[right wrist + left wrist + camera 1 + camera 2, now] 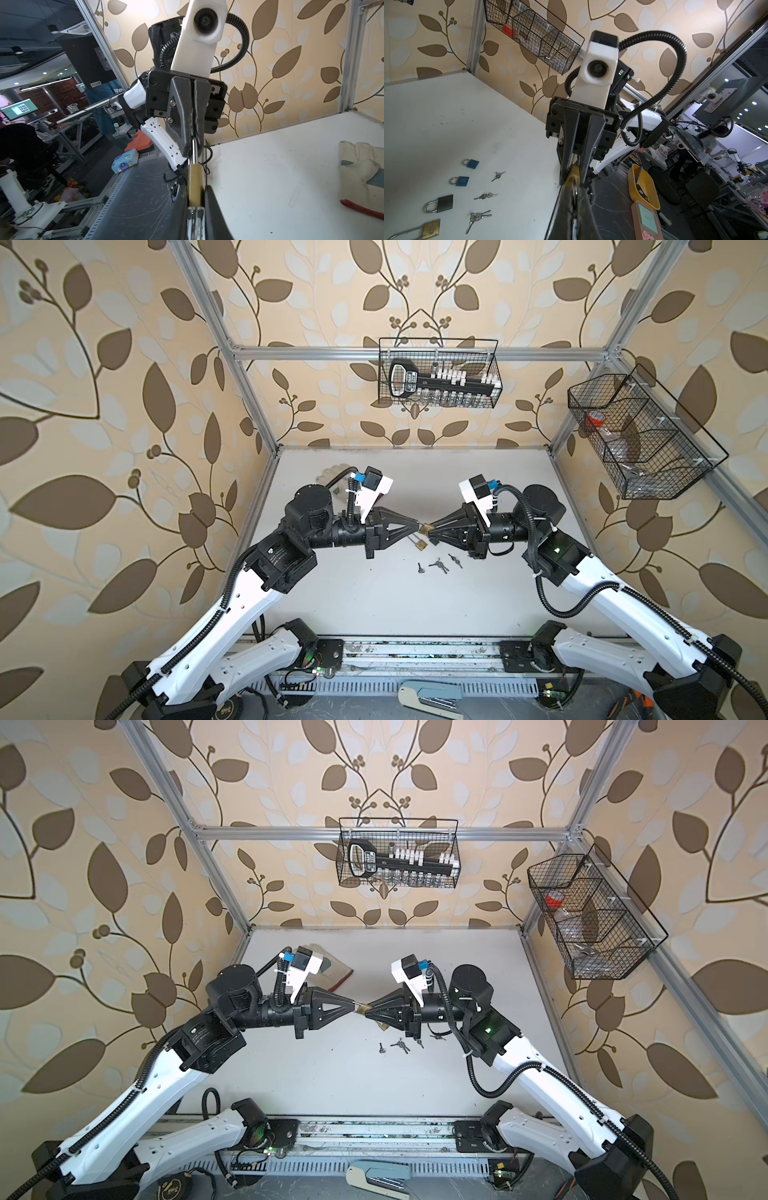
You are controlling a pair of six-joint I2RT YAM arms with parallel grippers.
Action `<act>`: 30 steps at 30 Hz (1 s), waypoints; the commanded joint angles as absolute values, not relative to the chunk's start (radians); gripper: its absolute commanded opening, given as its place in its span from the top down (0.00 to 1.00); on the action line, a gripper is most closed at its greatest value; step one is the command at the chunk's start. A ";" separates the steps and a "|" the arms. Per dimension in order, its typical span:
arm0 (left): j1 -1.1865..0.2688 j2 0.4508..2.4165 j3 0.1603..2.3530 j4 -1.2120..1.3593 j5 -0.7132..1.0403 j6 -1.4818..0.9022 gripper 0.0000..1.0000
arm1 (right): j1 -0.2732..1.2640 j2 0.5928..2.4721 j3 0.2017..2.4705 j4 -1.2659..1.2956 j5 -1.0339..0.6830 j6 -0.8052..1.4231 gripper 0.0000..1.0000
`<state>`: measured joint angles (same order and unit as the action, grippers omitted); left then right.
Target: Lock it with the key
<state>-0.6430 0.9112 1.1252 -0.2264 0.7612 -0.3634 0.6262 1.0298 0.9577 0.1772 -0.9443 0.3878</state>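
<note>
The left gripper (193,140) is pinched fully shut on the steel shackle (193,148) of a small brass padlock (195,182). The right gripper (196,194) is closed on the flat sides of its body, so the padlock hangs in the air between the two tips, above the middle of the table (374,593). In both top views the left arm reaches in from nine o'clock and the right from three. From where I stand I can't tell whether the shackle is clicked home or only resting in its hole. I'd judge the padlock dense for its size, rigid, with smooth faces that could slip. The polished round shackle looks likely to swivel in a pinch, so the flat body is the surer place to hold, leaving the keyhole end free. At six o'clock, just below it on the table, lies a spare padlock (420,545), also brass, with a long shackle. At about five o'clock lie the keys (437,565) in small bunches, thin, flat and light. They lie flush on the hard white top, so I'd take one by its head or ring. A soft cloth glove (332,969) lies at eleven o'clock.
</note>
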 commanded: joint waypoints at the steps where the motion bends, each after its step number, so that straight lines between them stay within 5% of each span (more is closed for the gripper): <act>1: -0.646 0.913 1.173 -0.217 0.776 -0.290 1.00 | 0.611 1.035 0.989 0.194 -1.053 0.503 1.00; 30: -0.681 0.908 0.955 0.034 0.858 -0.539 1.00 | 0.617 1.043 1.028 0.218 -0.919 0.425 1.00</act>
<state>-0.6430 0.8963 0.9882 0.0139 0.8036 -0.5014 0.6064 1.0458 0.9844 0.1524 -0.9752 0.4511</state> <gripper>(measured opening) 0.049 0.108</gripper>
